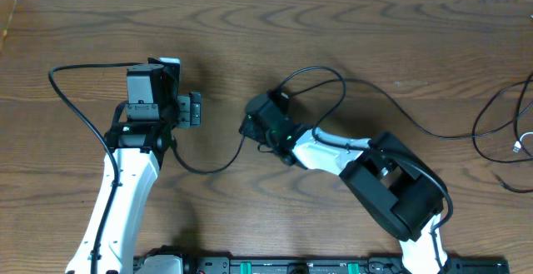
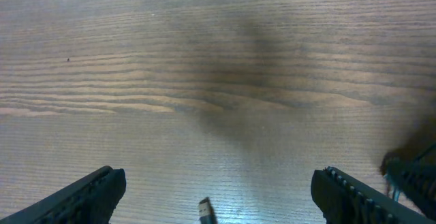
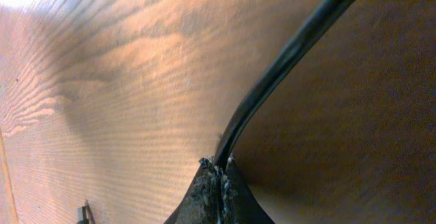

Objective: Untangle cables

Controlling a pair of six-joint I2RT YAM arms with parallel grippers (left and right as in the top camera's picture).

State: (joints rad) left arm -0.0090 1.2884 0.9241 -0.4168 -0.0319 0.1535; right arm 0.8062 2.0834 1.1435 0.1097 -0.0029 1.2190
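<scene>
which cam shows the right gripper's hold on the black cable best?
Right wrist: the fingers pinch the black cable at their tips. Overhead shows the right gripper hiding the pinch. Left wrist shows only a plug end.

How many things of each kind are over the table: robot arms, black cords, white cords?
Robot arms: 2, left arm and right arm.
Black cords: 1 sure, the black cord in the shut right claw; loops at the right edge may belong to it.
White cords: 0.
Total: 3.
</scene>
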